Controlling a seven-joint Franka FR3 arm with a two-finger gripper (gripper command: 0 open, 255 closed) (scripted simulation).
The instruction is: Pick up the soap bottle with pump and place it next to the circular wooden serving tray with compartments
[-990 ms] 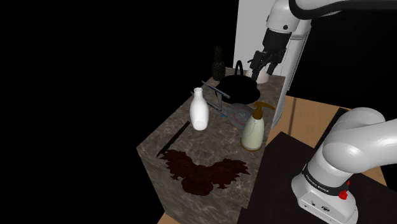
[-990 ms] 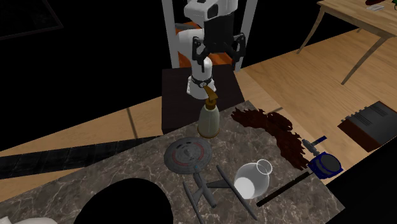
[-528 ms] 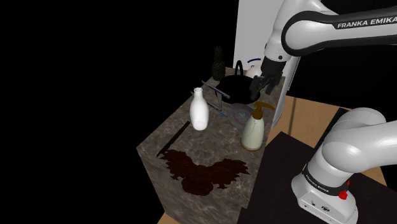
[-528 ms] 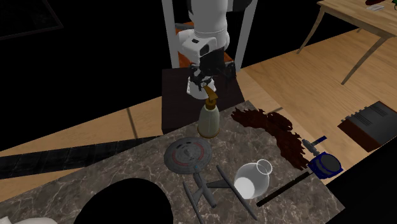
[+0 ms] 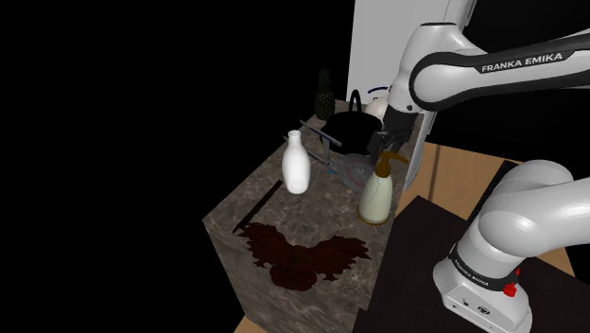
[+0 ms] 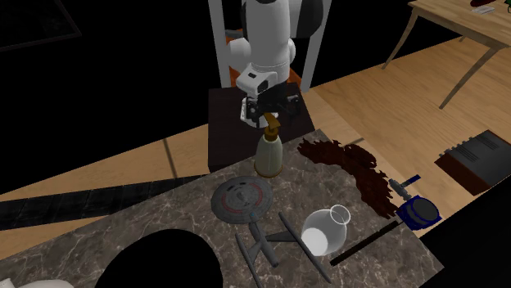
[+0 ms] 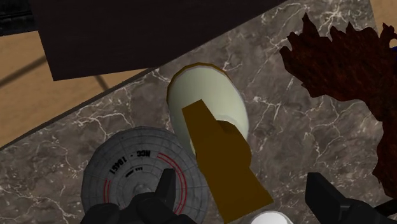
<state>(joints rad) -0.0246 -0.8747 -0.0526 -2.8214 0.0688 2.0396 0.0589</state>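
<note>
The soap bottle point(image 5: 375, 197), cream with a brown pump point(image 5: 388, 163), stands upright at the counter's edge nearest the stand; it appears again as the bottle point(image 6: 269, 154) and from above as the bottle point(image 7: 207, 102). My black gripper point(image 5: 386, 142) hangs just above the pump, also seen as the gripper point(image 6: 271, 109). In the wrist view the gripper point(image 7: 245, 202) is open, its fingers point(image 7: 159, 196) apart on either side of the pump head point(image 7: 224, 162) without touching it. A dark red-brown flat irregular shape point(image 5: 301, 255) lies at the counter's near end point(image 6: 352, 168).
On the dark marble counter point(image 5: 248, 201) stand a white flask point(image 5: 296, 166) point(image 6: 324, 229) and a grey starship model with a round disc point(image 6: 241, 199) point(image 7: 137, 173). A black basin point(image 5: 355, 132) and a pineapple point(image 5: 324, 93) sit farther back. A blue object point(image 6: 419, 214) lies on the floor beyond the counter's edge.
The arm swung down and the gripper dropped from a little higher to just above the bottle's pump. Its fingers stayed apart. Nothing on the counter moved.
</note>
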